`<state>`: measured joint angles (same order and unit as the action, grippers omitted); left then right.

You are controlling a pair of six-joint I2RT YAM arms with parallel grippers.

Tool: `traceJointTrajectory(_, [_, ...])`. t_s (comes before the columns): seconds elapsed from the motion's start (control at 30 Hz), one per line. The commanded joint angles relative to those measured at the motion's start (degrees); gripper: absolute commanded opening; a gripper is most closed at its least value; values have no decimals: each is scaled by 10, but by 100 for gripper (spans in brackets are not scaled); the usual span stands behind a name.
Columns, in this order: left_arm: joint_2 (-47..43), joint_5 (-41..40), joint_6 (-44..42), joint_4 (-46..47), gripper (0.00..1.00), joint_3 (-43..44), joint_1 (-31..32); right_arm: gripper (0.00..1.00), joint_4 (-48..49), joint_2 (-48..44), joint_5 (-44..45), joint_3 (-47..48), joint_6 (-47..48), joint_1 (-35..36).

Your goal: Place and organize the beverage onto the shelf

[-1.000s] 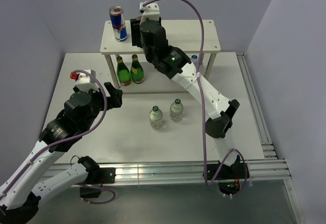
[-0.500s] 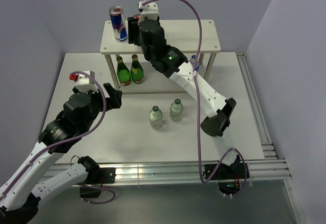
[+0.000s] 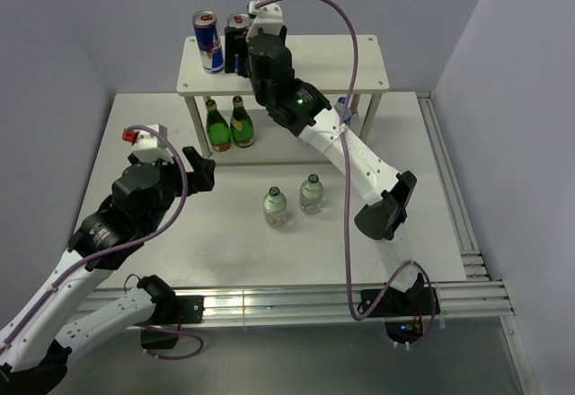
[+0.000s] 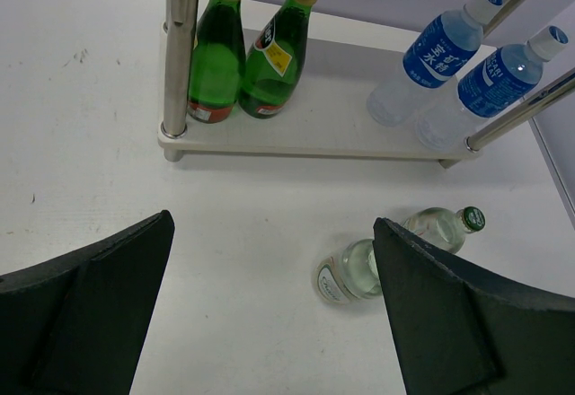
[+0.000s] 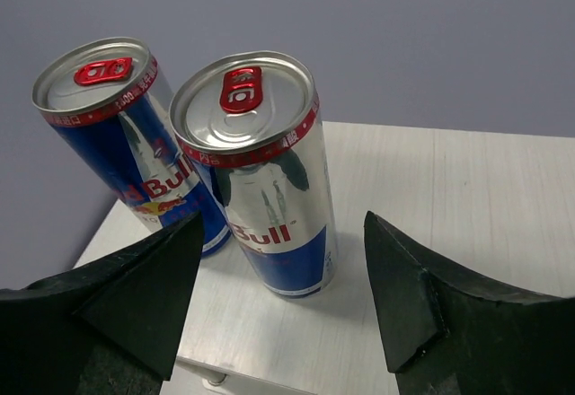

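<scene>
At the far side of the white table (image 3: 431, 188), the shelf (image 3: 332, 58) is standing close to the wall with its two pale boards. The right arm (image 3: 359, 157) is reaching over the top board, and the left arm (image 3: 117, 215) is held high over the table on the left side.

The right gripper (image 5: 284, 220) is keeping its fingers apart around the second can (image 5: 260, 162). I am seeing a gap beside the right finger, so it is not pinching the can. This can is standing upright near the left end of the top board, just beside the first can (image 5: 117, 135).

The left gripper (image 4: 272, 224) is spreading wide, with nothing between its fingers.

On the lower board, two dark green bottles (image 4: 216, 54) are standing next to the left leg, and two water bottles (image 4: 431, 54) with blue labels are standing at the right end. Two clear bottles (image 3: 275, 206) with green caps are standing side by side on the table, in front of the shelf.
</scene>
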<state>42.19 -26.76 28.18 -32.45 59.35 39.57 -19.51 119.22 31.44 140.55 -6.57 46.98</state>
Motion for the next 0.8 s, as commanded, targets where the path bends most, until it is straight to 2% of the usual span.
traceJointTrajectory(0.0, [-3, 3, 2, 12, 99, -2, 2, 79, 27, -6, 5, -19, -11, -3])
traceJointTrajectory(0.1, [1, 15, 1, 15, 99, -5, 2, 80, 44, -50, 31, -87, -27, -3])
traceJointTrajectory(0.2, [0, 34, -2, 23, 99, -8, 2, 81, 93, -141, 49, -220, -46, -3])
traceJointTrajectory(0.23, [-2, 36, -5, 30, 99, -12, 3, 81, 107, -166, 50, -289, -49, -2])
traceJointTrajectory(0.27, [-4, 36, -5, 32, 99, -14, 5, 84, 132, -213, 58, -321, -49, 0])
traceJointTrajectory(0.33, [-6, 36, -6, 34, 99, -13, 6, 84, 146, -252, 67, -386, -49, 1])
traceJointTrajectory(0.5, [3, 54, -10, 47, 99, -11, 9, 84, 122, -347, 93, -465, -66, 10])
traceJointTrajectory(0.57, [3, 63, -11, 58, 99, -20, 12, 84, 122, -403, 105, -526, -78, 21])
traceJointTrajectory(0.7, [10, 48, -1, 76, 99, -46, 26, 84, 100, -505, 189, -649, -115, 88])
traceJointTrajectory(0.77, [13, 41, 4, 93, 99, -61, 37, 84, 49, -556, 219, -721, -194, 139])
